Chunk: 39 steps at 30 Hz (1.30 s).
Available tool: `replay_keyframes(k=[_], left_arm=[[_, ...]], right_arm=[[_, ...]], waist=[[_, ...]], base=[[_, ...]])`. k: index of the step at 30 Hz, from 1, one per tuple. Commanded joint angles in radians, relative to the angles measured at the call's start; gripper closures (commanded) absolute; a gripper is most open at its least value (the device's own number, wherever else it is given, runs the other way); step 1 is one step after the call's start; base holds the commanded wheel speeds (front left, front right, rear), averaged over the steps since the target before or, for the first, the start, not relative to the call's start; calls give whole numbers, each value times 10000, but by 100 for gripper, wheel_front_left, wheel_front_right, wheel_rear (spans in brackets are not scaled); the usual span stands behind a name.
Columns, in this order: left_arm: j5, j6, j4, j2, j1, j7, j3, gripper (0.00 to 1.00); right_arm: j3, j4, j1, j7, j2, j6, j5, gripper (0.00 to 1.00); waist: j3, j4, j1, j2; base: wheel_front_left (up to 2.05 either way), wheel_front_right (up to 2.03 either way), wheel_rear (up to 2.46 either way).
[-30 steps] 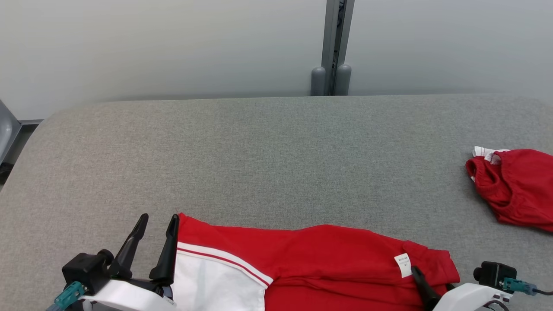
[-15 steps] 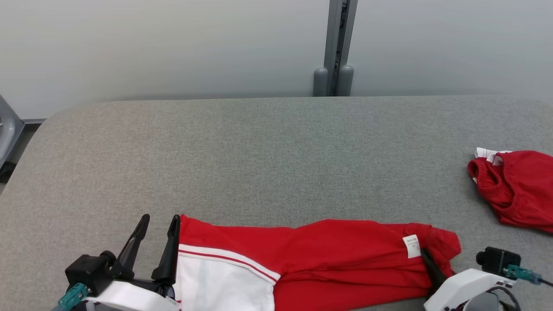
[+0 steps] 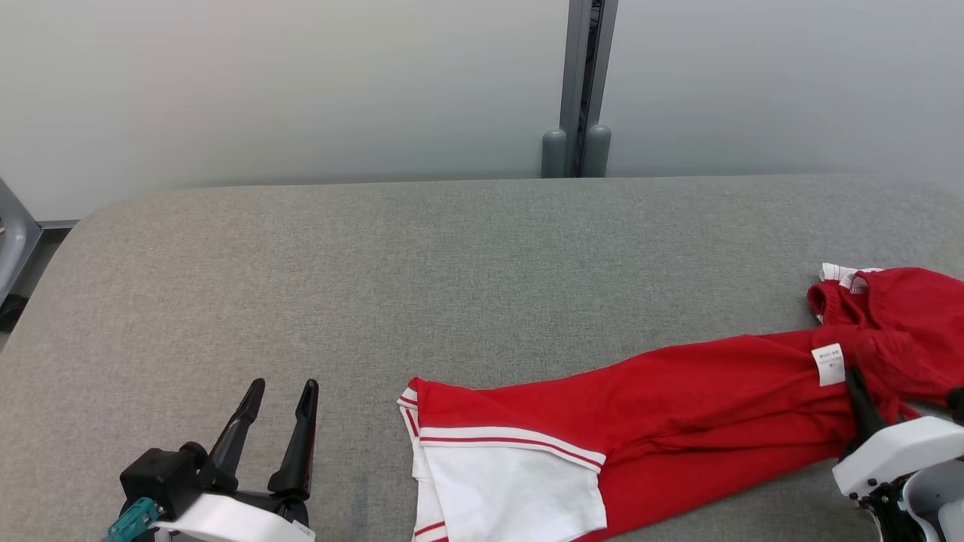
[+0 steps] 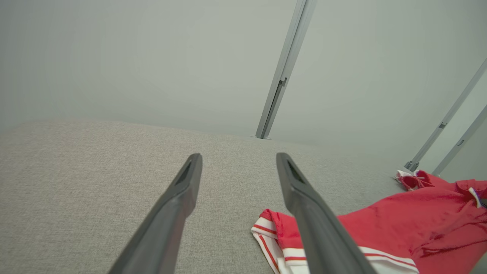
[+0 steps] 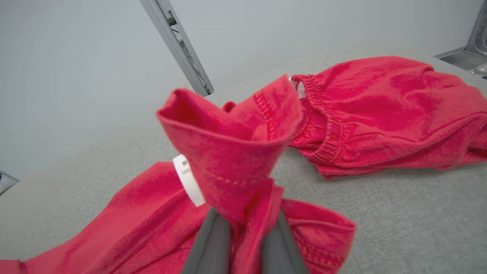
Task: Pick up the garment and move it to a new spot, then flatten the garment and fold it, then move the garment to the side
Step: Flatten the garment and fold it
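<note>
Since a second ago the garment (image 3: 678, 399) has slid rightward across the desk (image 3: 452, 263), away from my left hand (image 3: 285, 385) and up against the other red cloth (image 3: 911, 301). My right hand (image 3: 858, 391) has closed on its end by the white label (image 3: 828, 364).

From the head, the garment lies stretched from mid-desk to the right edge, its white-panelled end trailing.

Along the left wrist, that hand (image 4: 237, 156) stands wide open and empty, with the striped hem clear of its fingers.

Along the right wrist, the hand (image 5: 245, 228) is nearly shut, pinching a bunched fold of red fabric.

My worry is that the pinch looks thin, so the cloth may slip out under drag. The two red pieces also touch, so pulling further could catch the other one and haul it along.
</note>
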Motion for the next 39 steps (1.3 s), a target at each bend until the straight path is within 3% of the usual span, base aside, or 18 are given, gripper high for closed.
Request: replay_keyframes(k=[1, 5, 11, 19, 28, 39], left_arm=[[90, -57, 75, -1, 133, -41, 59, 0], [130, -56, 177, -75, 202, -41, 91, 0], [177, -73, 322, -98, 159, -43, 145, 0], [231, -106, 399, -118, -2, -43, 135, 0], [543, -174, 180, -387, -31, -43, 473, 0], [861, -421, 395, -786, 75, -41, 641, 0]], right_arm=[[-102, -379, -8, 126, 0, 0, -96, 100], [-78, -1199, 222, 482, 234, 0, -221, 100], [243, -3437, 797, 1618, 937, 1, -121, 100], [1613, -5227, 1361, 2877, 1470, 0, 911, 100], [3426, -4240, 1156, 2581, 1499, 1, 1771, 100], [5371, -1507, -69, 1254, 1492, 1, 3114, 100]], waist=[[-96, 47, 0, 0], [-187, 94, 0, 0], [-267, 192, 0, 0], [-227, 553, 0, 0], [-176, 1515, 0, 0], [-268, 2536, 0, 0]], base=[[0, 0, 0], [0, 0, 0], [0, 0, 0], [0, 0, 0], [0, 0, 0], [0, 0, 0]])
